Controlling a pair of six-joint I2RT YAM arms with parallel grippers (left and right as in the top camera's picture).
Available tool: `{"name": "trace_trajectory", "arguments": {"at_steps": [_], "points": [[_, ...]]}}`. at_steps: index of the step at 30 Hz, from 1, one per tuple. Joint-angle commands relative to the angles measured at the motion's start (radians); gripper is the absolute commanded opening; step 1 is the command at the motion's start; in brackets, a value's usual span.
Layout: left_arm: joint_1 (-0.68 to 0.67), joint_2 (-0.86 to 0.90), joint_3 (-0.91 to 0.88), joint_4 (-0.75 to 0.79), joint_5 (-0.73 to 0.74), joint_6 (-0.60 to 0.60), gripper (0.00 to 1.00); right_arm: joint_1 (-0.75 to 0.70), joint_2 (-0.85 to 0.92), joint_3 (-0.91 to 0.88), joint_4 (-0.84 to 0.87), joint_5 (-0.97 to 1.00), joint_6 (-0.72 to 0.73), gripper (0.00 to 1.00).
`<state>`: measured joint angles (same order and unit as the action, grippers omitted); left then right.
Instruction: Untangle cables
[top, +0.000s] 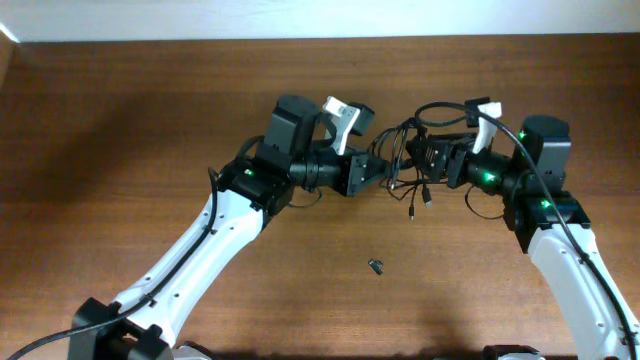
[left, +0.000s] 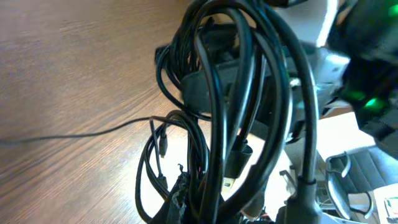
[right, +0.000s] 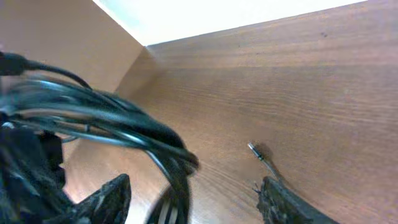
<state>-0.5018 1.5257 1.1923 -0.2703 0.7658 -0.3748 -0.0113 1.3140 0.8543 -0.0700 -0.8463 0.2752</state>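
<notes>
Cables (top: 408, 160) form one black knot in the upper middle of the worktop (top: 150, 120), between the two arms. The left tool (top: 382, 176) meets the knot from the left and is closed tight on some of its strands (in the left wrist view the cords hide its tips). In that view the cables (left: 242, 99) fill the picture as thick loops running up and down. A plug hangs low in the middle, and one thin strand goes away to the left over the wood.

The right tool (top: 432, 160) is at the right side of the knot. In the right wrist view its fingers (right: 109, 198) stand apart, and blurred strands pass across and down between them. I cannot tell if the fingers touch these strands. Seen from overhead, two plug ends hang just under the knot. A small dark piece (top: 376, 266) lies alone on the worktop, well apart from the knot, toward the front.
</notes>
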Motion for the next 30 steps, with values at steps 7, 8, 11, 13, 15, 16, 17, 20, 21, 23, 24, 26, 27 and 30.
{"name": "trace_trajectory", "arguments": {"at_steps": [7, 8, 11, 13, 15, 16, 17, 20, 21, 23, 24, 26, 27, 30], "points": [[0.001, -0.033, 0.002, -0.049, -0.253, 0.024, 0.0, 0.003, -0.011, 0.008, -0.065, -0.001, 0.033, 0.04], [0.001, -0.033, 0.002, -0.085, -0.343, 0.024, 0.0, 0.003, -0.011, 0.008, -0.064, -0.027, 0.042, 0.04], [0.001, -0.033, 0.002, -0.218, -0.567, 0.024, 0.0, 0.003, -0.011, 0.009, -0.017, -0.123, 0.079, 0.04], [0.0, -0.033, 0.002, -0.284, -0.626, 0.024, 0.0, 0.003, -0.011, 0.009, 0.055, -0.195, 0.127, 0.04], [0.0, -0.033, 0.002, -0.301, -0.632, 0.024, 0.0, 0.003, -0.011, 0.009, 0.11, -0.228, 0.153, 0.04], [0.0, -0.033, 0.002, -0.299, -0.626, 0.024, 0.0, 0.003, -0.011, 0.009, 0.112, -0.228, 0.152, 0.04], [0.0, -0.033, 0.002, -0.298, -0.604, 0.024, 0.0, 0.003, -0.011, 0.009, 0.111, -0.227, 0.152, 0.13], [0.0, -0.033, 0.002, -0.263, -0.442, 0.041, 0.0, 0.003, -0.011, 0.009, 0.112, -0.216, 0.148, 0.51], [0.0, -0.033, 0.002, -0.248, -0.388, 0.054, 0.0, 0.003, -0.011, 0.009, 0.112, -0.216, 0.148, 0.55], [0.001, -0.033, 0.002, -0.23, -0.311, 0.055, 0.0, 0.003, -0.011, 0.009, 0.111, -0.194, 0.148, 0.59], [0.001, -0.033, 0.002, -0.215, -0.243, 0.055, 0.0, 0.003, -0.011, 0.009, 0.111, -0.153, 0.148, 0.61], [0.001, -0.033, 0.002, -0.188, -0.138, 0.055, 0.0, 0.003, -0.011, 0.009, 0.11, -0.08, 0.148, 0.63], [0.001, -0.033, 0.002, -0.175, -0.09, 0.055, 0.0, 0.003, -0.011, 0.009, 0.106, -0.045, 0.148, 0.63], [0.001, -0.033, 0.002, -0.168, -0.058, 0.055, 0.0, 0.003, -0.011, 0.009, 0.09, -0.002, 0.148, 0.63]]}}
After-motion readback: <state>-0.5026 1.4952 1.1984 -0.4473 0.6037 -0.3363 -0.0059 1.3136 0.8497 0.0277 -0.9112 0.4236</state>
